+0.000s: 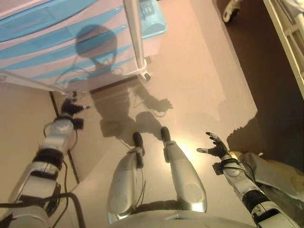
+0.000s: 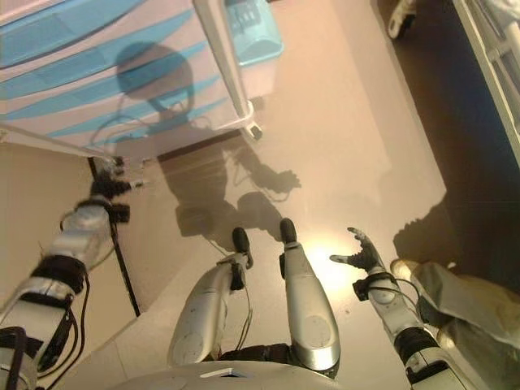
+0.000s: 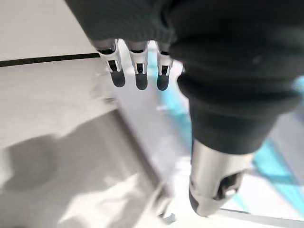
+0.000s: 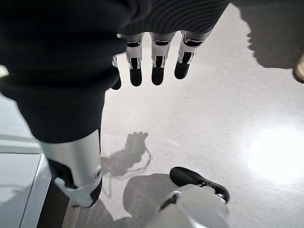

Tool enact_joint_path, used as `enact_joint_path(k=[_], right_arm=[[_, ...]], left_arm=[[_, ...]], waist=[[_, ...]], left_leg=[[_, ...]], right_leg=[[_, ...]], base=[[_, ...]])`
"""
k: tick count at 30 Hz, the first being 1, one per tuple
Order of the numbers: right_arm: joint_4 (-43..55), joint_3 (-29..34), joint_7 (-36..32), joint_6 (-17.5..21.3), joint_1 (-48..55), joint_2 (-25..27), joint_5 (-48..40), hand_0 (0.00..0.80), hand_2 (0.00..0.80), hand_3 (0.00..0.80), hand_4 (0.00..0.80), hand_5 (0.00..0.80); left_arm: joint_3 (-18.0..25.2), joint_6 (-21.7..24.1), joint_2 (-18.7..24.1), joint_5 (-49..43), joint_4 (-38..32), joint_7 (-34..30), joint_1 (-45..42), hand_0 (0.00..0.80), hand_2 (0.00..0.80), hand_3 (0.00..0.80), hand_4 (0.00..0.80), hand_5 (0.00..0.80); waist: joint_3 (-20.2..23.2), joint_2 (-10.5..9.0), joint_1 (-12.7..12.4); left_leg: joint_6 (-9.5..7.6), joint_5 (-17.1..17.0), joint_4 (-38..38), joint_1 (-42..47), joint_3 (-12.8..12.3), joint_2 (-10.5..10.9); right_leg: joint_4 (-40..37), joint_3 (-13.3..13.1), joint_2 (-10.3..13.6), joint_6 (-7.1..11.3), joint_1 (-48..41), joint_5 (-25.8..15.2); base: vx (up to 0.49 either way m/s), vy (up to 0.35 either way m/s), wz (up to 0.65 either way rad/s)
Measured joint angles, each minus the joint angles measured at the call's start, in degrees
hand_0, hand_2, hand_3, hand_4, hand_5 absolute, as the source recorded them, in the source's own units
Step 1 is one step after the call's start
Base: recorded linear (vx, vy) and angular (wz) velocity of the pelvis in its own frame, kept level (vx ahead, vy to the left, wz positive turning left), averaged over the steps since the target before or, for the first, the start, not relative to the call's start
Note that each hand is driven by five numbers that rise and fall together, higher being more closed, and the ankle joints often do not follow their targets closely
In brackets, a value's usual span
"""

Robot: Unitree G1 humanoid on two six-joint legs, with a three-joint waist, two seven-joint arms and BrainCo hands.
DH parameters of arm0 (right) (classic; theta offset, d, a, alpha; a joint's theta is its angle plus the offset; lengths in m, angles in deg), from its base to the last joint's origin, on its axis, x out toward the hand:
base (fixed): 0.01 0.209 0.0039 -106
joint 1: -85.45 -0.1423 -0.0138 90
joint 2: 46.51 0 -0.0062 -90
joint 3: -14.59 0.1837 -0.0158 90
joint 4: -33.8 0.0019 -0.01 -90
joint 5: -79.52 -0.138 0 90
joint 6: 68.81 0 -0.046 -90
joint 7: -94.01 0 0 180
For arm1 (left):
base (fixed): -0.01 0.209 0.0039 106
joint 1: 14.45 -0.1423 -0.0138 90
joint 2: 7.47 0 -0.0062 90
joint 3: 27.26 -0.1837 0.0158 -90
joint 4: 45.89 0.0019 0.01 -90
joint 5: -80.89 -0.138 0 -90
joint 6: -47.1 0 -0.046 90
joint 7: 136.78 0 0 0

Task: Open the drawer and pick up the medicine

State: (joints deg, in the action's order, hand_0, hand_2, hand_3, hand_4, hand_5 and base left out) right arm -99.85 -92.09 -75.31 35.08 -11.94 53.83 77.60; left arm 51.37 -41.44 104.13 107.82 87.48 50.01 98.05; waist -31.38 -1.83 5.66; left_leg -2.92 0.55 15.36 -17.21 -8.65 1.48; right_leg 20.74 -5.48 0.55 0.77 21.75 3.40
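A white drawer cabinet [image 1: 57, 42] with light-blue drawer fronts stands at the upper left on small wheels; its drawers look closed. No medicine shows in any view. My left hand [image 1: 71, 107] is raised just below the cabinet's lower edge, fingers [image 3: 137, 71] straight, holding nothing. My right hand [image 1: 216, 146] hangs low at the right over bare floor, fingers [image 4: 156, 66] relaxed and open, far from the cabinet.
A white pole [image 1: 134, 33] runs down the cabinet's right side to a wheel [image 1: 147, 75]. A light-blue device [image 1: 151, 18] sits beside the pole. A person's shoe [image 1: 232, 10] shows at the top right. A white frame [image 1: 287, 38] lines the right edge.
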Motion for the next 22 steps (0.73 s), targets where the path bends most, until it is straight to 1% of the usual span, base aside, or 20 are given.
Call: enact_joint_path(k=[3,5,8,9,11,12,15,16,17,20,22], right_arm=[[-1.29,1.1,-1.04,-0.06,0.24,-0.67,1.09,0.0,0.0,0.0,0.0,0.0],[-2.17,1.44,-2.1,-0.06,0.67,-0.7,1.55,0.0,0.0,0.0,0.0,0.0],[-4.47,2.85,-3.69,-0.19,2.66,-0.68,2.08,0.0,0.0,0.0,0.0,0.0],[-5.69,3.01,-4.49,-0.43,3.21,-0.76,2.0,0.0,0.0,0.0,0.0,0.0],[-8.61,3.74,-6.61,-0.94,4.18,-1.76,1.08,0.0,0.0,0.0,0.0,0.0],[-10.2,4.9,-7.61,-1.25,4.76,-2.91,0.53,0.0,0.0,0.0,0.0,0.0],[-14.05,6.21,-10.57,-1.75,5.74,-5.83,-1.71,0.0,0.0,0.0,0.0,0.0],[-15.27,6.65,-11.63,-2.12,6.02,-6.82,-2.64,0.0,0.0,0.0,0.0,0.0],[-16.2,6.97,-12.55,-2.46,6.34,-7.52,-3.53,0.0,0.0,0.0,0.0,0.0],[-20.2,6.96,-15.96,-3.89,7.31,-9.79,-5.93,0.0,0.0,0.0,0.0,0.0],[-23.01,6.87,-17.72,-4.46,7.67,-11.06,-5.97,0.0,0.0,0.0,0.0,0.0]], left_arm=[[2.42,1.8,-3.07,-0.12,-0.18,-1.15,-4.65,0.0,0.0,0.0,0.0,0.0],[2.69,3.02,-5.03,-1.21,-0.13,-1.96,-7.8,0.0,0.0,0.0,0.0,0.0],[2.88,3.96,-9.06,-1.21,0.8,-3.67,-12.09,0.0,0.0,0.0,0.0,0.0],[2.87,4.12,-10.56,-0.86,1.12,-4.91,-13.28,0.0,0.0,0.0,0.0,0.0],[2.88,5.3,-13.59,0.22,2.21,-8.66,-15.49,0.0,0.0,0.0,0.0,0.0],[2.84,5.53,-15.34,0.5,3.43,-10.5,-16.38,0.0,0.0,0.0,0.0,0.0],[2.83,5.38,-19.29,0.43,8.9,-14.86,-19.1,0.0,0.0,0.0,0.0,0.0],[2.78,5.31,-20.14,0.2,11.62,-16.27,-19.99,0.0,0.0,0.0,0.0,0.0],[2.73,5.27,-20.8,0.1,13.64,-17.09,-20.99,0.0,0.0,0.0,0.0,0.0],[2.51,4.9,-22.39,-0.21,21.03,-18.25,-22.92,0.0,0.0,0.0,0.0,0.0],[2.05,4.97,-23.06,-2.97,23.85,-18.87,-23.36,0.0,0.0,0.0,0.0,0.0]], waist=[[0.16,0.3,-1.52],[0.98,0.7,-2.16],[6.2,2.34,-2.93],[7.49,3.0,-2.91],[11.06,3.77,-3.59],[12.75,3.98,-4.12],[16.27,4.03,-4.33],[17.53,4.01,-4.27],[18.37,4.04,-4.44],[21.68,3.84,-4.76],[23.26,3.67,-5.72]], left_leg=[[0.62,-0.75,-2.86,3.48,0.91,0.28],[0.88,-1.18,-4.81,5.66,1.5,0.5],[0.92,-1.98,-7.14,6.71,2.53,0.67],[0.55,-2.63,-8.16,8.11,3.37,0.73],[0.88,-2.85,-10.01,10.15,4.37,0.67],[1.35,-2.82,-11.06,11.2,4.88,0.6],[2.05,-3.48,-13.59,13.73,6.85,0.43],[2.16,-3.56,-13.99,14.24,7.47,0.34],[2.26,-3.63,-14.5,15.0,7.8,0.21],[2.52,-3.79,-15.89,17.01,9.23,-0.1],[2.46,-3.89,-15.94,17.43,10.06,-0.21]], right_leg=[[-1.61,0.98,0.27,-0.14,-3.21,0.06],[-2.53,1.53,0.5,-0.37,-5.12,0.24],[-4.32,2.65,0.65,-0.37,-6.49,0.19],[-5.37,3.44,0.74,-0.4,-8.23,0.21],[-7.08,4.55,0.7,-0.61,-10.57,0.36],[-7.86,5.06,0.65,-0.79,-11.7,0.5],[-9.94,6.87,0.45,-1.05,-14.52,0.98],[-10.63,7.62,0.38,-1.16,-15.46,1.11],[-11.16,7.82,0.26,-1.26,-16.34,1.17],[-13.2,9.21,-0.1,-1.49,-19.32,1.31],[-14.02,9.81,-0.31,-1.72,-20.32,1.45]], base=[[0.054,-0.04,0.14],[0.073,-0.033,0.15],[0.044,-0.043,0.17],[0.057,-0.065,0.29],[0.08,-0.064,0.28],[0.083,-0.054,0.25],[0.112,-0.055,0.31],[0.121,-0.045,0.26],[0.107,-0.045,0.2],[0.059,-0.058,0.23],[0.011,-0.055,0.21]])
